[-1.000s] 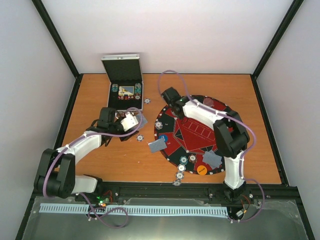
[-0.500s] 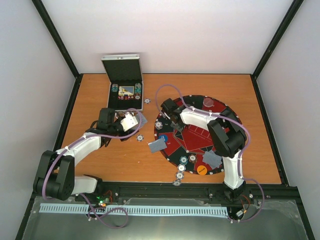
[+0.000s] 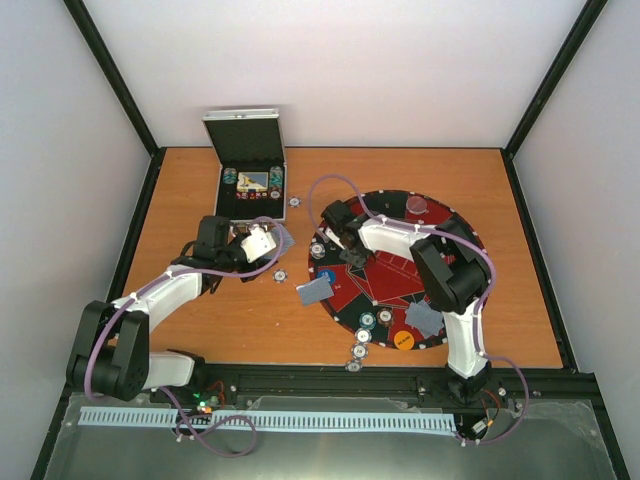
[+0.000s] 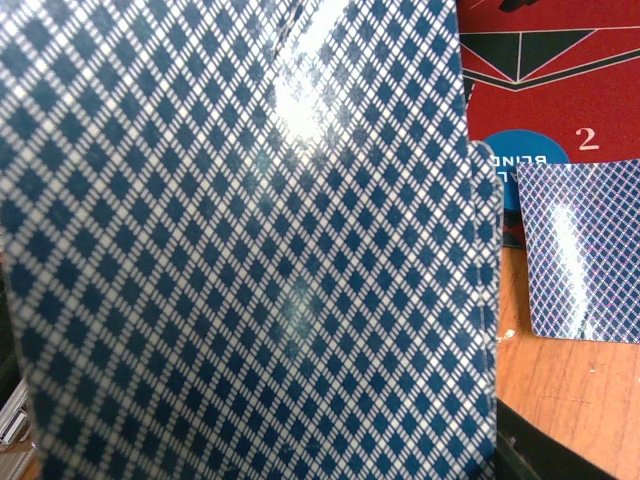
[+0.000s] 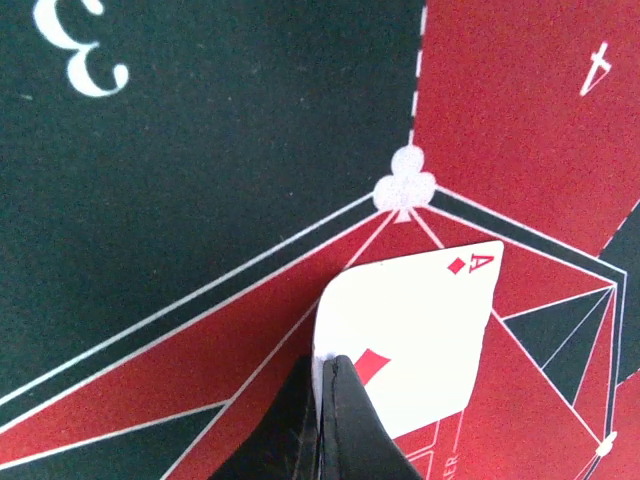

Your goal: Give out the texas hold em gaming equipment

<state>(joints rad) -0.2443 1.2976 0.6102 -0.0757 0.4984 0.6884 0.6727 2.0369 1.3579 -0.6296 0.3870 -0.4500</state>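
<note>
Right pincer (image 5: 322,378) clamping one ace (image 5: 420,325), left pincer (image 3: 250,244) gripping one card stack (image 4: 240,240)

Orange table (image 3: 200,330), round red-black mat (image 3: 385,290), open metal case (image 3: 243,135), loose chips (image 3: 358,351) beside mat

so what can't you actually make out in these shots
- left wrist: the card stack fills the frame, hiding how the left tool grips it and how many cards there are.
- right wrist: the right tool covers a lower corner of the ace of diamonds, and the bottom edge crops the rest.
- top: the open case contents and the markings on the chips are too small to read.
</note>
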